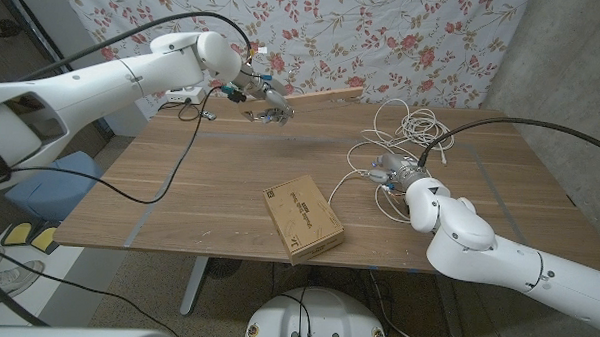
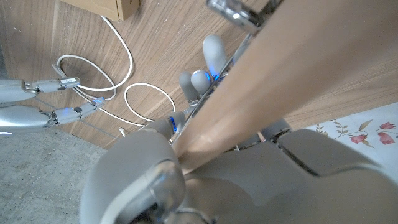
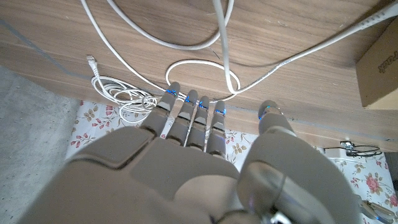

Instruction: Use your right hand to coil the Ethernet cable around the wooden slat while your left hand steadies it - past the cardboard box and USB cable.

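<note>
My left hand [image 1: 266, 95] grips one end of the wooden slat [image 1: 323, 92] and holds it up over the table's far side; the slat [image 2: 298, 68] runs out past its fingers [image 2: 205, 59]. A thick white Ethernet cable [image 1: 365, 161] lies in loose loops on the table's right half. Right at those loops is my right hand [image 1: 395, 178]. Its fingers [image 3: 193, 118] are straight with the thumb apart, over a cable loop [image 3: 202, 68], and nothing is in them. A thin white USB cable [image 1: 414, 122] lies bundled farther back, and the bundle [image 3: 124, 94] shows beyond the fingertips.
A cardboard box [image 1: 303, 218] lies near the table's front middle, left of my right hand. Black cables hang from both arms over the table. A flowered cloth hangs behind the table [image 1: 199, 185].
</note>
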You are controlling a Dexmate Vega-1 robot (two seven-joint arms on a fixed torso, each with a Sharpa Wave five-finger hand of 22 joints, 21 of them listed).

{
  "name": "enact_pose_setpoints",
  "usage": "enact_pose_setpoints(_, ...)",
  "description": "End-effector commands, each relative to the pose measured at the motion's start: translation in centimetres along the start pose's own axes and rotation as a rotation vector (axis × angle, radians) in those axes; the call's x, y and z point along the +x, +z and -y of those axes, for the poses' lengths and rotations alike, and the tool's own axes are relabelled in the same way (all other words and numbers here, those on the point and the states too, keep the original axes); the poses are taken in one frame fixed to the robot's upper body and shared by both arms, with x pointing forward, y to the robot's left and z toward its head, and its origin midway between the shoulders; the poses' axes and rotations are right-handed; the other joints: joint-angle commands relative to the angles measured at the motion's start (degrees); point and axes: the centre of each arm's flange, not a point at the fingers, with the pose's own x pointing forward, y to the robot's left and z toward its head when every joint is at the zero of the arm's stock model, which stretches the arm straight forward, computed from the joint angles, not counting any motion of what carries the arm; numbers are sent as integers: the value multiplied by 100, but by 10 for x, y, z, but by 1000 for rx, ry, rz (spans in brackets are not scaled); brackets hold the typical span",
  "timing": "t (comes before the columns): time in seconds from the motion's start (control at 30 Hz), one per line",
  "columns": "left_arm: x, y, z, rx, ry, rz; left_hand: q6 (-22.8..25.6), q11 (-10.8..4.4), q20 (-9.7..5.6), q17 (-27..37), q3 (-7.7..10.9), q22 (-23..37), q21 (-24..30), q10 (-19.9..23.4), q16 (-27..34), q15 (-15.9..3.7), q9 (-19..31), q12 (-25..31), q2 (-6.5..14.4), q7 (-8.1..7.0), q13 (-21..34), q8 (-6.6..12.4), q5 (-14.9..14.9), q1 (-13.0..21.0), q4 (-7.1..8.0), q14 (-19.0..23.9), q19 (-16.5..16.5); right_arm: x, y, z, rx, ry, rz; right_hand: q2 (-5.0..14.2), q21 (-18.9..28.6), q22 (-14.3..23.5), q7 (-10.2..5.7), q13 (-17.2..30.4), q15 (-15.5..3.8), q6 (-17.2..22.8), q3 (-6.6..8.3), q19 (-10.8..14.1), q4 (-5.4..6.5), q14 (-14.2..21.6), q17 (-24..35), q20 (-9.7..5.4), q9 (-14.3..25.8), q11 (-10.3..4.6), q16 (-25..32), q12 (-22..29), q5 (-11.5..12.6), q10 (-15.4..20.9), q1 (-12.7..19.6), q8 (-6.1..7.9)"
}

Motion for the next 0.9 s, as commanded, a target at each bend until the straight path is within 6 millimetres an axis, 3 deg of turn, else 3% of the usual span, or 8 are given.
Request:
enact_pose_setpoints(0.03, 2, -1, 0, -2, 2, 2, 0, -229, -13, 6, 60, -467, 54, 178, 2480, -666, -12, 2987, -4, 48, 511, 25, 2, -54, 1, 1151, -36, 11, 4, -4, -83, 60, -43, 7, 88, 33, -46, 32, -199, 217, 24, 164, -75, 212, 41, -17, 25, -33, 105, 69, 80, 213, 239, 72)
enact_pose_setpoints(0.37, 3, 1, -2, 1, 3, 11, -12, -225, -15, -44, 107, -518, 93, 192, 2516, -662, -32, 2992, -7, 57, 510, 60, -15, -103, -1, 1122, -51, 20, 5, -10, -117, 81, -54, 62, 191, 38, -126, 34, -342, 456, 75, 454, -134, 517, 124, -148, 23, -114, 276, 145, 170, 516, 660, 95)
enact_pose_setpoints(0.53, 5, 1, -2, 0, -5, 8, -19, -215, -16, -56, 125, -518, 120, 186, 2532, -675, -42, 2992, -8, 53, 510, 72, -22, -121, -2, 1119, -63, 21, 9, -12, -135, 48, -46, 243, 404, 59, -280, 41, -680, 1033, 169, 960, -144, 1270, 385, -391, 19, -260, 758, 309, 237, 1107, 1409, 195)
enact_pose_setpoints(0.6, 5, 1, -2, 0, -5, 9, -22, -220, -15, -74, 131, -539, 117, 180, 2527, -671, -43, 2990, -8, 47, 510, 77, -25, -127, -2, 1114, -58, 23, 9, -12, -148, 49, -50, 459, 571, 97, -390, 49, -850, 1446, 242, 1238, -125, 1699, 632, -486, 19, -375, 1106, 422, 223, 1502, 1869, 266)
enact_pose_setpoints(0.67, 5, 1, -2, -2, -3, 9, -33, -213, -16, -71, 140, -534, 133, 177, 2546, -690, -51, 2989, -9, 36, 510, 80, -28, -137, -2, 1125, -72, 24, 9, -13, -154, 46, -57, 559, 653, 125, -392, 51, -948, 1642, 280, 1315, -145, 1907, 834, -524, 16, -404, 1332, 460, 201, 1666, 2165, 286)
enact_pose_setpoints(0.77, 5, 1, -3, 1, -4, 6, -38, -227, -8, -97, 155, -571, 134, 179, 2549, -679, -58, 2990, -11, 49, 510, 90, -34, -153, -3, 1121, -69, 27, 8, -14, -151, 45, -60, 723, 763, 168, -428, 57, -1044, 1851, 453, 1328, -154, 2283, 1177, -556, 15, -429, 1702, 497, 160, 1907, 2746, 270)
enact_pose_setpoints(0.8, 6, 0, -3, 1, -5, 5, -44, -228, -9, -77, 158, -552, 150, 168, 2566, -685, -42, 2987, -13, 47, 510, 103, -35, -157, -3, 1117, -80, 28, 8, -14, -149, 43, -59, 764, 790, 177, -442, 58, -1043, 1925, 495, 1334, -120, 2379, 1251, -589, 15, -444, 1781, 494, 146, 1938, 2836, 278)
enact_pose_setpoints(0.9, 8, 0, -2, 2, -10, 3, -42, -222, -10, -71, 179, -596, 154, 167, 2587, -688, -69, 2988, -13, 43, 510, 111, -42, -178, -3, 1103, -82, 30, 7, -13, -139, 40, -51, 841, 951, 258, -409, 73, -1000, 2163, 618, 1407, 173, 2738, 1431, -787, 15, -487, 1955, 517, 91, 2154, 2891, 283)
